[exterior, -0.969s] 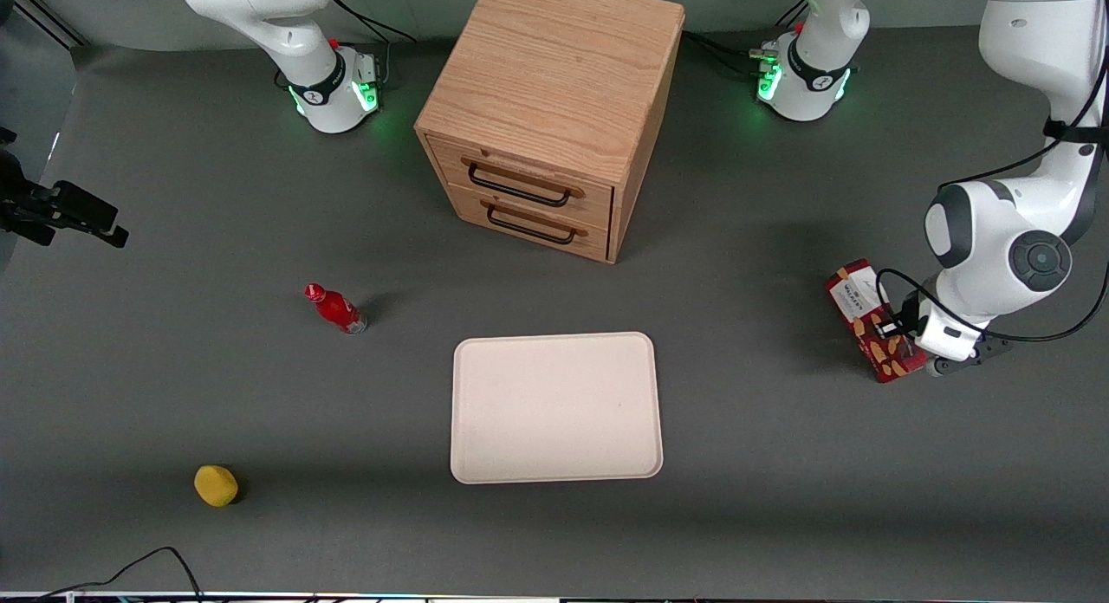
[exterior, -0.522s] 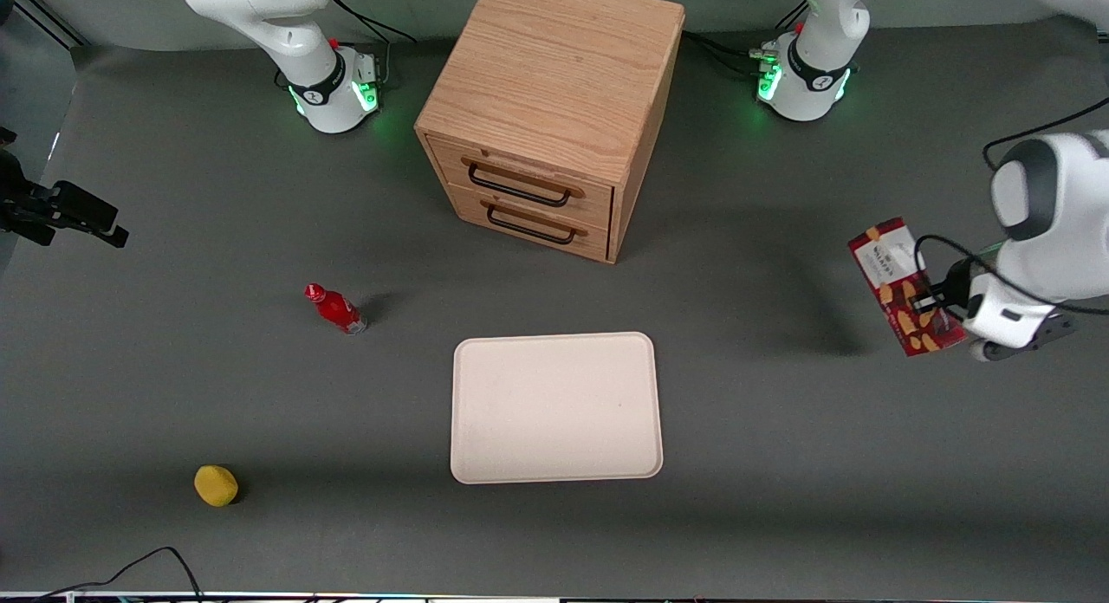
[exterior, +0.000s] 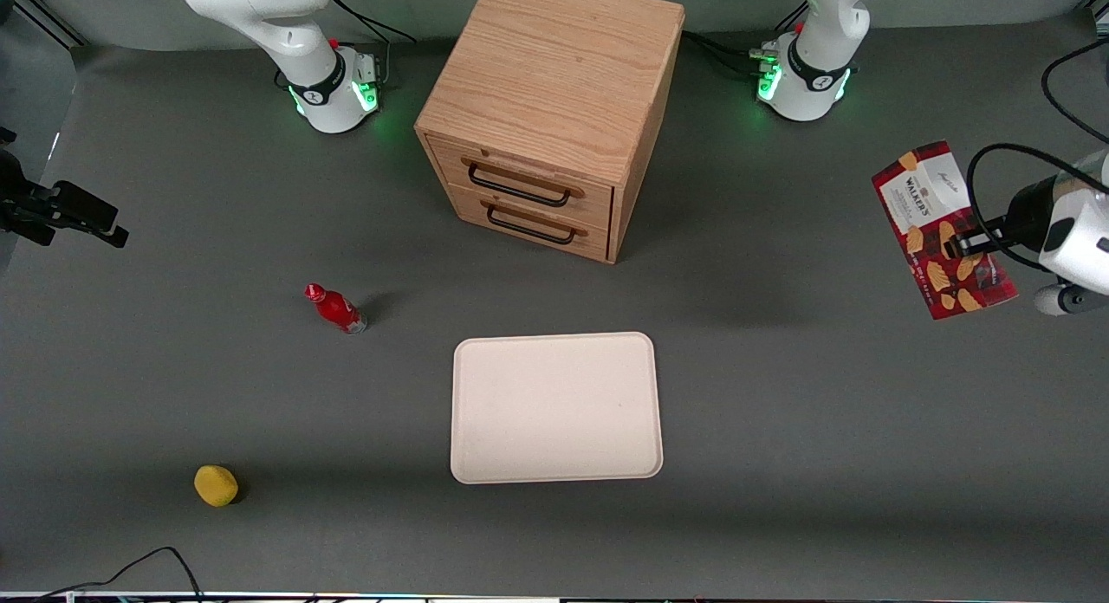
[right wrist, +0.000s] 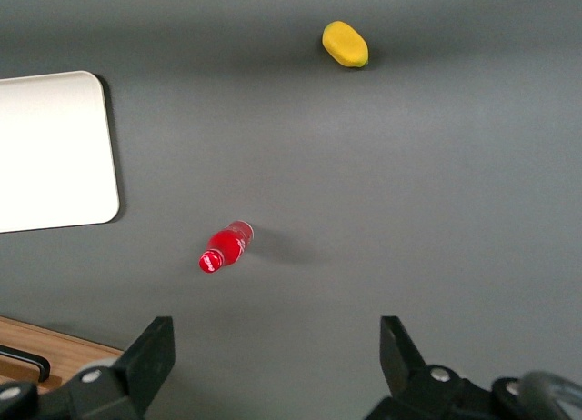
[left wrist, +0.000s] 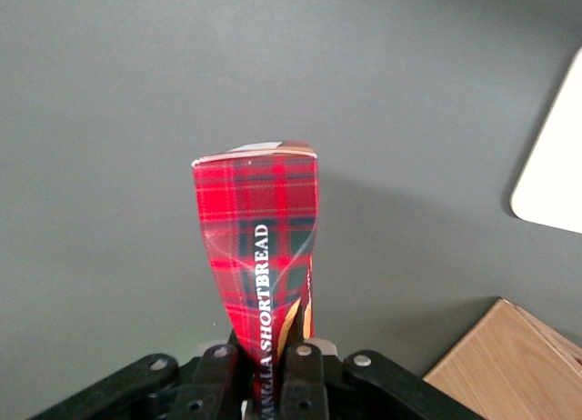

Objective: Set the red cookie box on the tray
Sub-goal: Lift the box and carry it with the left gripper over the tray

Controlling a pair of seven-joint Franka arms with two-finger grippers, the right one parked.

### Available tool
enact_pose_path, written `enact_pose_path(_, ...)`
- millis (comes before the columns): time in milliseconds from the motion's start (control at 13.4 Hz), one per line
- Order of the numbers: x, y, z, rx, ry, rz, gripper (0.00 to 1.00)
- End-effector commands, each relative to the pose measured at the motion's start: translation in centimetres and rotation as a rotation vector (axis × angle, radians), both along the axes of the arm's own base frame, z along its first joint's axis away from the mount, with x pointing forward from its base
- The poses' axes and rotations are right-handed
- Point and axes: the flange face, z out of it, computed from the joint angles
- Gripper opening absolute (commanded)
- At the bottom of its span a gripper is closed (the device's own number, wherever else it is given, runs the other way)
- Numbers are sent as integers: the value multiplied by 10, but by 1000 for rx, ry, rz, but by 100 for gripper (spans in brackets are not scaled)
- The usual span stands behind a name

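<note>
One gripper (exterior: pixel 969 243): we are holding it up in the air toward the working arm's end of the table, fingers clamped on the red cookie box (exterior: pixel 943 229).
Grip: we are pinching the box by one long edge — in the wrist view the fingers (left wrist: pixel 305 370) are pressing its tartan sides, with the rest of the box (left wrist: pixel 259 247) sticking out away from the camera.
Red cookie box: we are carrying it clear of the table, tilted, its white label panel and cookie pictures facing the front camera.
Tray (exterior: pixel 556 406): it is lying flat on the table, well apart from the box, nearer the front camera than the wooden drawer cabinet (exterior: pixel 549 109).
Other things: we are seeing a small red bottle (exterior: pixel 335 308) and a yellow object (exterior: pixel 216 485) toward the parked arm's end.
</note>
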Motion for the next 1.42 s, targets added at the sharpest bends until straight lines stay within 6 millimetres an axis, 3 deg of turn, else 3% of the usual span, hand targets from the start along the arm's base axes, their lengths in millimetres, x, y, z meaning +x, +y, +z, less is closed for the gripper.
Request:
enact_pose_path(0,1,-39,16,-12,-7,4,15)
enact_pose_path(298,4,-125,12,-43,0,117,15)
enact_pose_path(596,25,-240,-6,-108,-70,205,16)
enact_pose_path(820,32,-320,-54,-47,-219,116,15)
enact_pose_path(894,37,-339,-73,-64,-233,164,15)
enact_pose_path(1193,61,-379,-151,-92,-302,159,15)
enact_pose_path(1342,71,-380,-184,-82,-325,153,16)
